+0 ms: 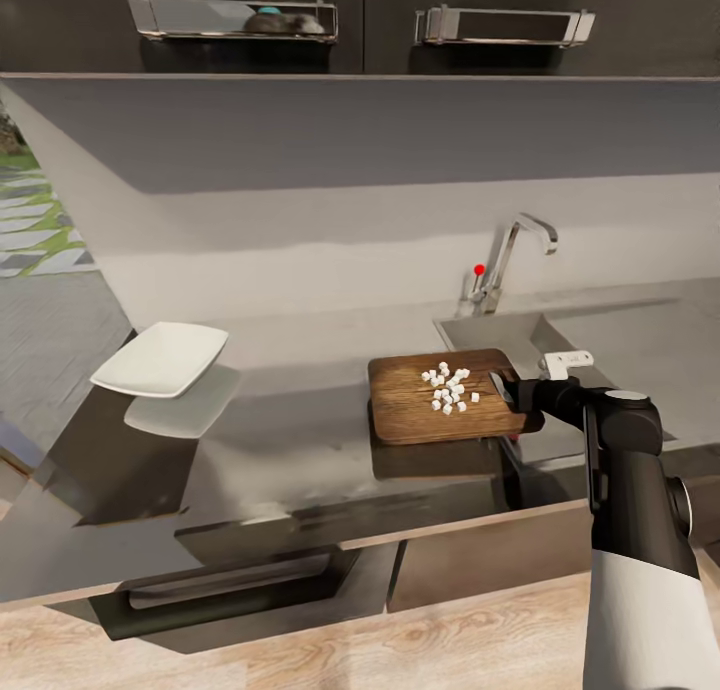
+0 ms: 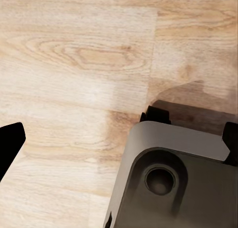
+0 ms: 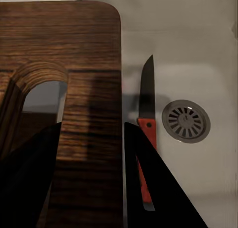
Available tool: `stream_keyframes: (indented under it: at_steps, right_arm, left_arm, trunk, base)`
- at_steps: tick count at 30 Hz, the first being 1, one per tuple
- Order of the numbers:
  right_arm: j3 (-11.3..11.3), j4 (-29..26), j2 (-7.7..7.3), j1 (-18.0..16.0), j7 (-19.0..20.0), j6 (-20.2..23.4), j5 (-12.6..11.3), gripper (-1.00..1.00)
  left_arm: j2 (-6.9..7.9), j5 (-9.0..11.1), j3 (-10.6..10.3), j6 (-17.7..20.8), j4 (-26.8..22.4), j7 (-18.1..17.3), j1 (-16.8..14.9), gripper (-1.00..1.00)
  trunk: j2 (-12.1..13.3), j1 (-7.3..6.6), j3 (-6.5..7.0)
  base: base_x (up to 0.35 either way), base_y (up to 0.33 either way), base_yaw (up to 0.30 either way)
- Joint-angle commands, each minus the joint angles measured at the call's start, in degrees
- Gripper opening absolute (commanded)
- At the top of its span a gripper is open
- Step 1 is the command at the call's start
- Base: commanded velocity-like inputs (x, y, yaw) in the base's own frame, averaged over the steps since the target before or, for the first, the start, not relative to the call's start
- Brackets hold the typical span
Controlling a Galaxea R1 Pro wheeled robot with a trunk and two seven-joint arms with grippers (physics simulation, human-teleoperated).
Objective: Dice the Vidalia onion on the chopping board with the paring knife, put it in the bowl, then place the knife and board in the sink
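While gripped, chopping board point(image 1: 425, 410) overhangs sink point(image 1: 490, 332).

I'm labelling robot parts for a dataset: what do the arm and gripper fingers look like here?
In the head view the right arm has a white lower segment and a glossy black upper one with a rounded joint and grey cap. The right gripper has flat, black, tapering fingers. One equally black left fingertip shows over the floor.

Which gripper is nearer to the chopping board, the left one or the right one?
The right. The right gripper is at the handle end of the chopping board, one finger on each side of its edge. The left gripper, in the left wrist view, points at the wooden floor, away from the countertop.
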Motion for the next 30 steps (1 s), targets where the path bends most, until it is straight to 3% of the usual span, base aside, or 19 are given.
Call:
stream_keyframes:
  at_steps: [1,8,30]
  right_arm:
    - [-0.04,-0.05,0.00,-0.05,0.58,0.13,0.58,-1.00]
    - [-0.04,-0.05,0.01,-0.05,0.58,0.13,0.55,-1.00]
    - [-0.04,-0.05,0.01,-0.05,0.58,0.13,0.51,-1.00]
  left_arm:
    - [0.00,0.38,-0.50,-0.17,0.01,0.22,-0.02,1.00]
    - [0.00,0.38,-0.50,-0.15,0.09,0.14,-0.02,1.00]
    - [0.22,0.37,-0.50,-0.12,0.10,0.13,-0.02,1.00]
  trunk:
    - [-0.03,0.00,0.04]
    - [-0.03,0.00,0.67]
    - [-0.03,0.00,1.93]
  base:
    - [0.000,0.000,0.000]
    - [0.000,0.045,0.054]
    - [0.023,0.291,0.060]
